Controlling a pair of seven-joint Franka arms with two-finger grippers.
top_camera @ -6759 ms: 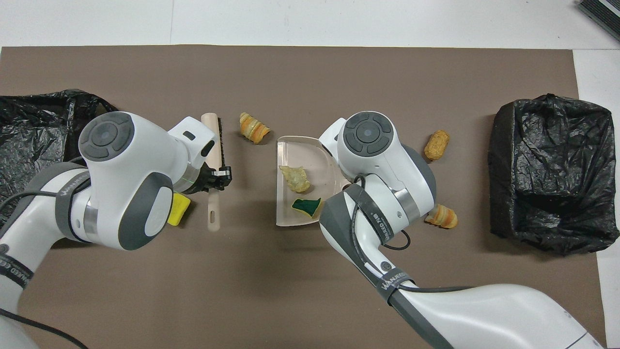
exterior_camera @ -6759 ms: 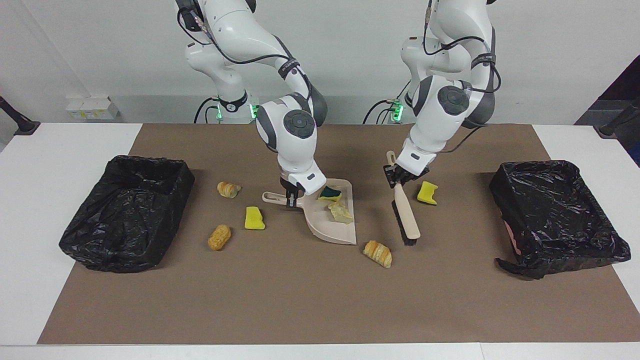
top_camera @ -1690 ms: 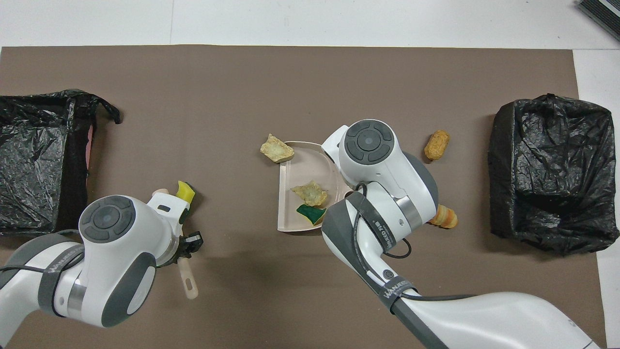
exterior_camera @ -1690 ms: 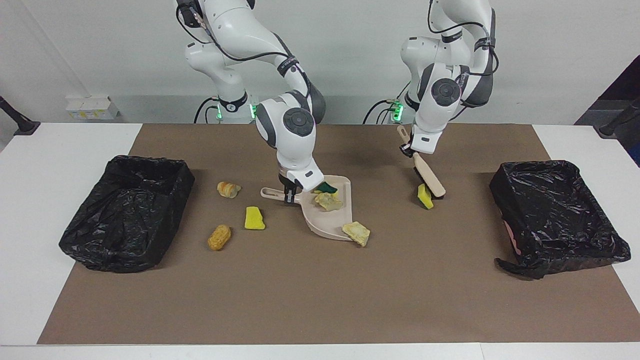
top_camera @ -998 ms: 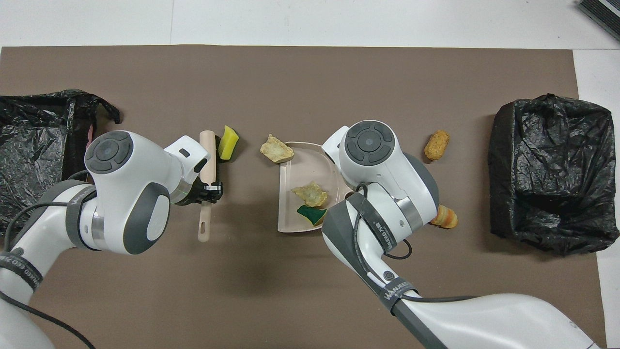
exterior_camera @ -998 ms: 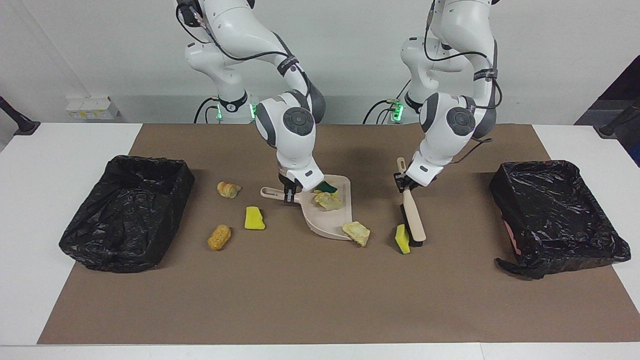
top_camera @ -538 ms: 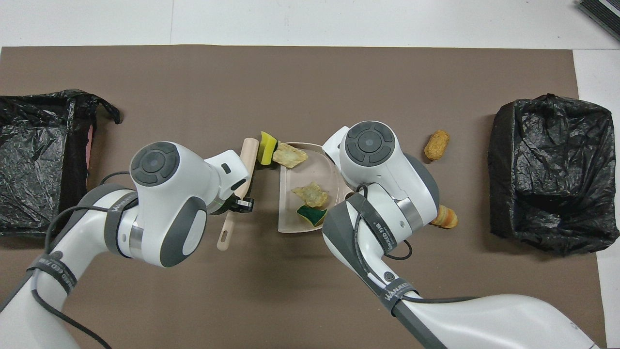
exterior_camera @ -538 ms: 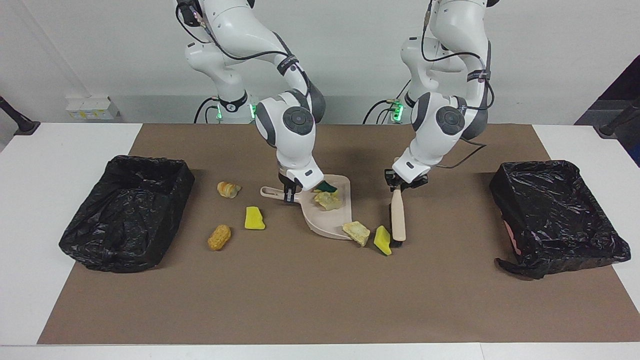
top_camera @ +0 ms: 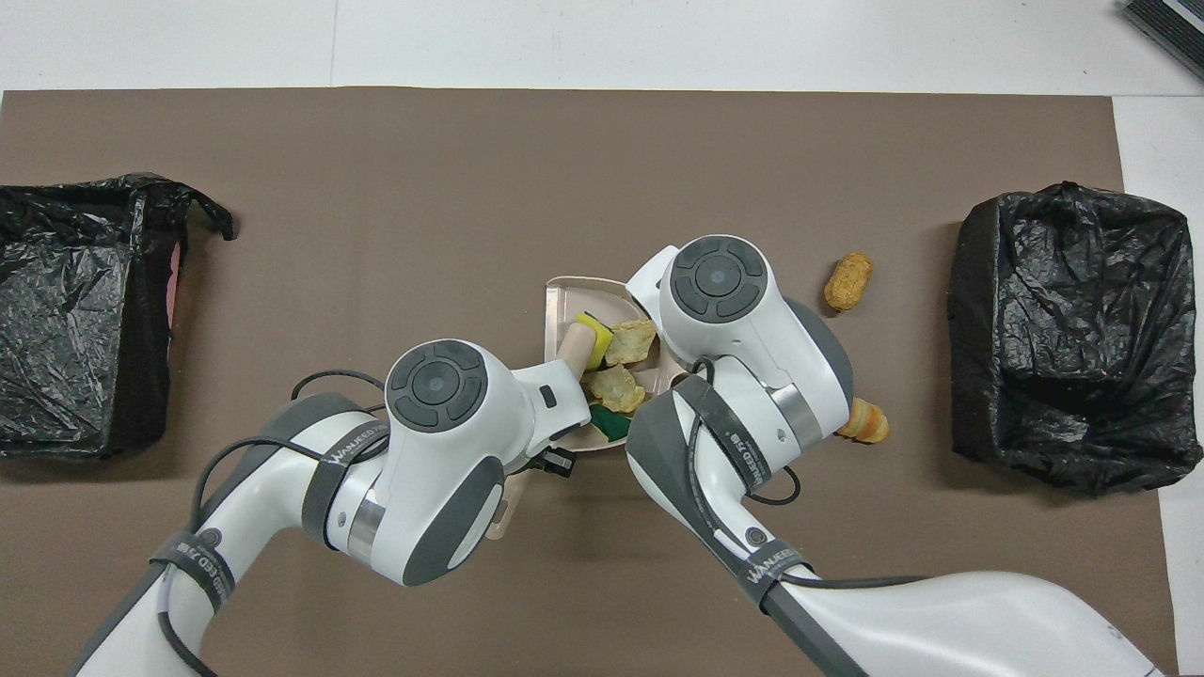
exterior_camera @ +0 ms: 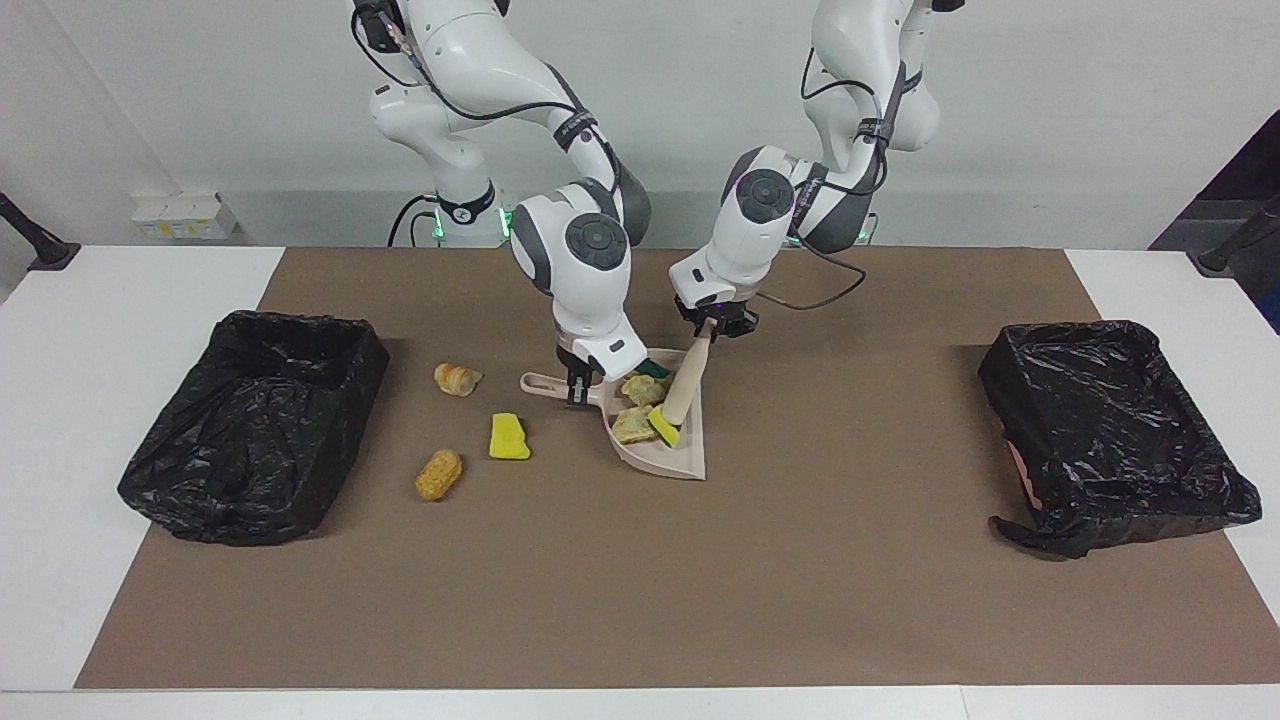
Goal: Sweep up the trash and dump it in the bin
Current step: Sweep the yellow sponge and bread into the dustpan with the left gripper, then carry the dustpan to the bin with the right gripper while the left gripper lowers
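Four scraps (exterior_camera: 645, 405) in the dustpan (exterior_camera: 690, 455); three more scraps (exterior_camera: 510, 438) on the mat.

The white desk (exterior_camera: 120, 300) carries a brown mat (exterior_camera: 640, 580) that covers most of it. On the mat, a beige dustpan (exterior_camera: 690, 455) sits near the centre. Toward the right arm's end lie three loose scraps: a pastry piece (exterior_camera: 457, 379) at about 9 o'clock from the pan's handle, a yellow sponge chunk (exterior_camera: 509, 438) at 8 o'clock, and a corn-cob-like piece (exterior_camera: 439, 474) beside it. A black-lined bin (exterior_camera: 250, 430) stands at that end of the mat; a second black-lined bin (exterior_camera: 1110, 430) stands at the left arm's end.
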